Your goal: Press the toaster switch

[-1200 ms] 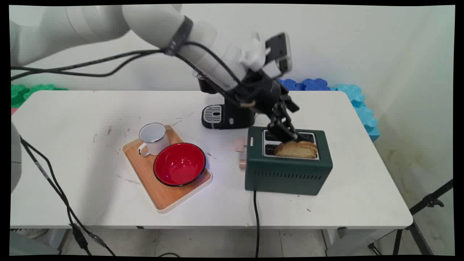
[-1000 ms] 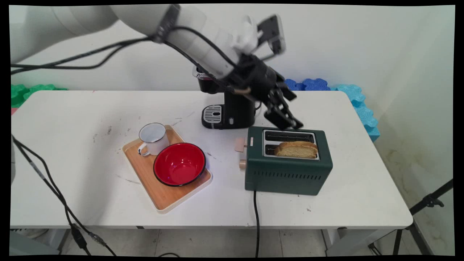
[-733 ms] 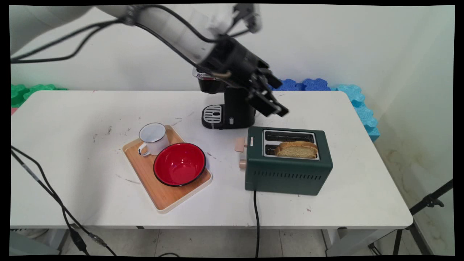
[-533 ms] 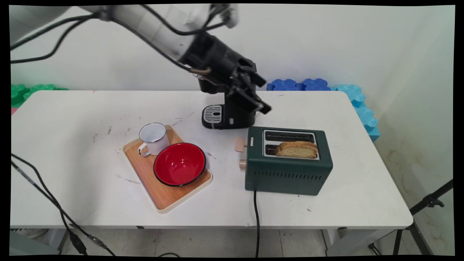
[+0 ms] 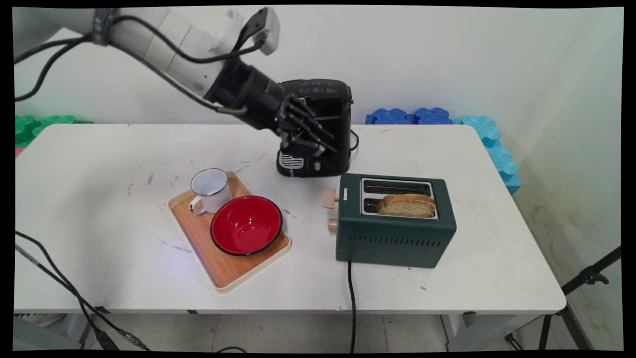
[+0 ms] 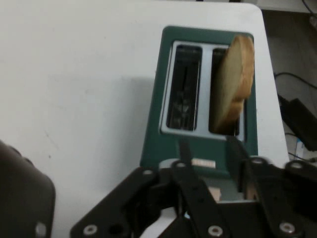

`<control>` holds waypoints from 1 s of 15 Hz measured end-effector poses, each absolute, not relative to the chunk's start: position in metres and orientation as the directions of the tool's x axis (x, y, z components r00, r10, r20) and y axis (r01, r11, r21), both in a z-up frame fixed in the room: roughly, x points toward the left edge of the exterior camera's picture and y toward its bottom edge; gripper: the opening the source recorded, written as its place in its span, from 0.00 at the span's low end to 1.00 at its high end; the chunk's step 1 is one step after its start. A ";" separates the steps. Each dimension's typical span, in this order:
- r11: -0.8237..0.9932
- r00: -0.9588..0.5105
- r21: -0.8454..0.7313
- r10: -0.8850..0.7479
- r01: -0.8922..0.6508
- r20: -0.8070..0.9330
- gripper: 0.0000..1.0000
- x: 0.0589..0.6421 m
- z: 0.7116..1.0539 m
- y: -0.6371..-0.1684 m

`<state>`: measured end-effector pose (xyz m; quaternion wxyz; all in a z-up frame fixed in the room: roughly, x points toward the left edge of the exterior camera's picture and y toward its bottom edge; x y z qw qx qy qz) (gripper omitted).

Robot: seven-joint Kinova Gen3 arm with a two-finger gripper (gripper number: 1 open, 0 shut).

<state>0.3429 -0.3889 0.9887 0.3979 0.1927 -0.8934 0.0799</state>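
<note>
a white robot arm holds its black hand (image 5: 318, 144) in the air at the back of the worktop (image 5: 99, 223), right in front of a black coffee machine (image 5: 328, 99). seen from the wrist, the two fingers stand apart with nothing between them, so the hand is open and empty. the main view does not show whether it touches the machine or only hangs before it.

a slice of bread (image 5: 407, 205) stands in the near slot of a green toaster (image 5: 392, 238), toward its right end, well proud of the top and leaning a little. the far slot is empty. to the left, a wooden tray (image 5: 233, 276) carries a red bowl (image 5: 246, 226) and a white mug (image 5: 211, 189).

the likeliest trouble is the hand's closeness to the coffee machine: any sideways swing at this height could strike the tall, narrow-based appliance and shove or tip it. the black cables (image 5: 149, 64) draped along the arm hang loose and could catch on the machine's top. the bread sits high and unsupported, so a knock to the toaster could topple it onto the worktop.
</note>
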 end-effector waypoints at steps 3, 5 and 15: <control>0.908 -0.608 0.037 -0.310 -0.418 0.731 0.00 0.354 0.972 -0.385; 0.908 -0.611 0.049 -0.319 -0.416 0.725 0.00 0.357 0.961 -0.384; 0.935 -0.662 0.040 -0.279 -0.352 0.696 0.00 0.355 0.926 -0.389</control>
